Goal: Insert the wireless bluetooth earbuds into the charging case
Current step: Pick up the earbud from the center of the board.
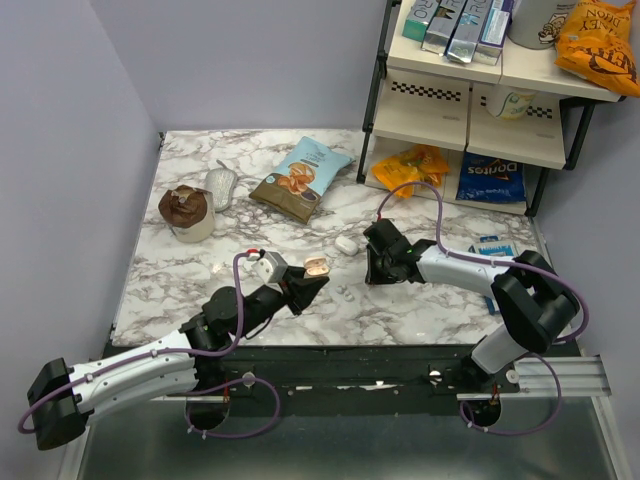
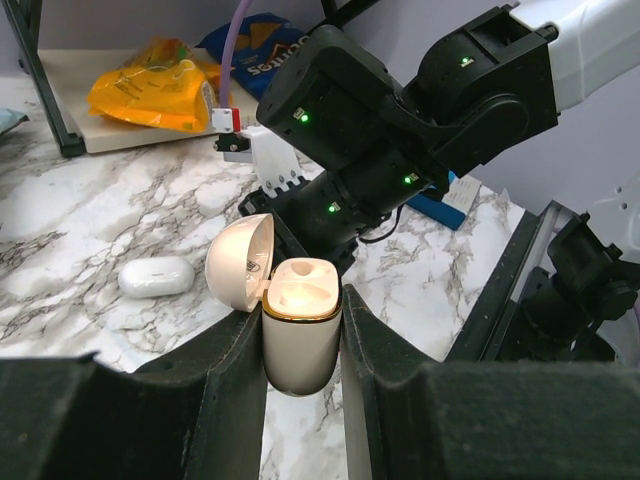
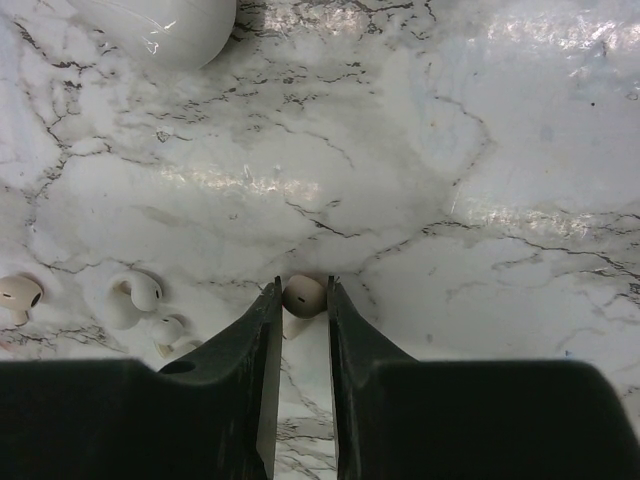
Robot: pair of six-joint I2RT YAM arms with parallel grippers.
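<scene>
My left gripper [image 1: 308, 280] is shut on the charging case [image 1: 316, 267], held upright above the table. In the left wrist view the case [image 2: 300, 330] sits between the fingers [image 2: 235, 370], its lid flipped open to the left and its tan-peach sockets empty. My right gripper [image 1: 371, 273] is low over the marble. In the right wrist view its fingertips [image 3: 303, 285] pinch one small off-white earbud [image 3: 303, 297]. More small buds lie on the table to its left [image 3: 133, 298], one at the frame edge [image 3: 18, 295]. They show as tiny white specks in the top view [image 1: 345, 293].
A plain white oval object [image 1: 347, 243] lies just behind the right gripper; it also shows in the wrist views [image 2: 156, 276] [image 3: 160, 25]. A chip bag [image 1: 300, 178], a brown-topped cup [image 1: 187, 212] and a shelf unit [image 1: 470, 110] stand further back.
</scene>
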